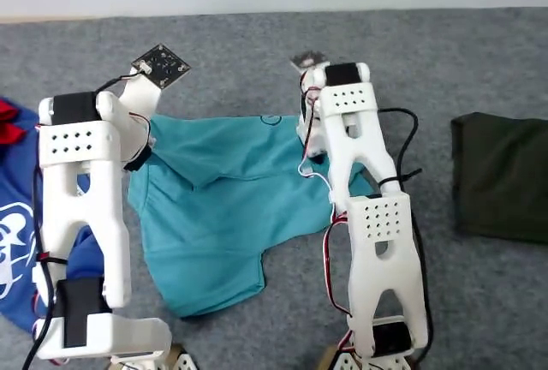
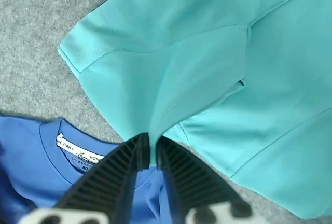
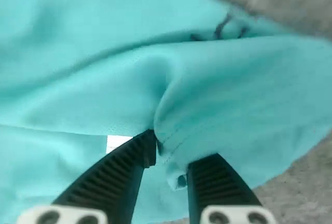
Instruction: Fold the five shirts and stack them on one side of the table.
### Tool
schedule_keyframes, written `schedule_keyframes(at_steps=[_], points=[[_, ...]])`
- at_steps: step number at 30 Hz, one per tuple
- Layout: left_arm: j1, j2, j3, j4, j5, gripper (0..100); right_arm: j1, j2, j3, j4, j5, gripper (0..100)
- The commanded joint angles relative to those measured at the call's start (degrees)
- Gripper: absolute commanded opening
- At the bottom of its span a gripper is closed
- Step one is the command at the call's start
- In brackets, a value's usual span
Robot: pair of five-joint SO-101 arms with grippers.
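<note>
A teal shirt (image 1: 214, 216) lies spread and rumpled on the grey table between the two arms. My left gripper (image 2: 151, 149) is shut on a pinched fold of the teal shirt (image 2: 207, 68) near its left sleeve; in the high view it sits at the shirt's left edge (image 1: 141, 158). My right gripper (image 3: 168, 154) is part open around a bunched edge of the teal shirt (image 3: 218, 99) near the collar, at the shirt's upper right (image 1: 312, 143). A blue shirt (image 2: 46, 167) lies under the left arm, at the table's left side (image 1: 17, 233).
A dark green folded shirt (image 1: 501, 173) rests at the right edge of the table. A bit of red cloth (image 1: 8, 122) shows at the far left. Bare grey table (image 1: 257, 53) stretches along the far side.
</note>
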Motion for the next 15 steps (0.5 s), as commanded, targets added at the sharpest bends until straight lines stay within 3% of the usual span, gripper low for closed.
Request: schedule_keyframes(at_steps=[1,15], points=[[0.0,-3.0,-0.3,-1.0,0.4,0,2.5,-2.7,1.8,2.3,-0.1,9.5],[0.2,-2.9,-0.3,-1.8,0.4,0,4.8,-2.7,2.5,2.2,0.2,8.7]])
